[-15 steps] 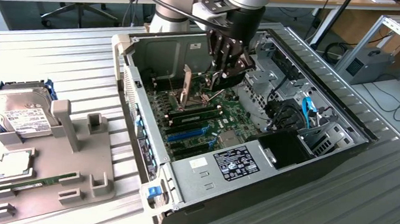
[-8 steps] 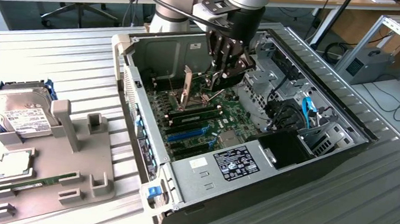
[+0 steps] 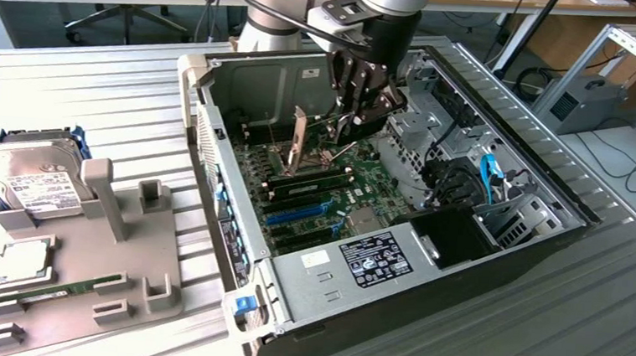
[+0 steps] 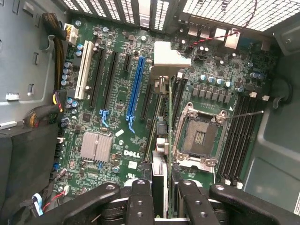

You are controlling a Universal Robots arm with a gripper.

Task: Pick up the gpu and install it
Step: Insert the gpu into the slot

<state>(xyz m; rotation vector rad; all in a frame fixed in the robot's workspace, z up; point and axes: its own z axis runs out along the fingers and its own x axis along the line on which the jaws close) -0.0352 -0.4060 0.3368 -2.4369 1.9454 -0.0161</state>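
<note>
My gripper (image 3: 359, 114) reaches down into the open computer case (image 3: 402, 259), over the motherboard (image 4: 112, 154). It is shut on the gpu (image 4: 161, 126), which I see edge-on as a thin dark card running away from the fingers (image 4: 140, 199). The card's silver end bracket (image 4: 169, 58) points toward the slotted rear wall of the case. The card stands on edge between the long blue slot (image 4: 136, 89) and the empty processor socket (image 4: 199, 136), close along a black slot. Whether its lower edge touches the slot I cannot tell.
Cable bundles (image 3: 464, 184) and the drive cage crowd the case on the exterior view's right. Outside the case, a grey holder (image 3: 101, 247) carries a silver hard drive (image 3: 38, 179), a processor (image 3: 23, 260) and a green memory stick (image 3: 58, 288). The power supply (image 3: 369, 257) fills the near end.
</note>
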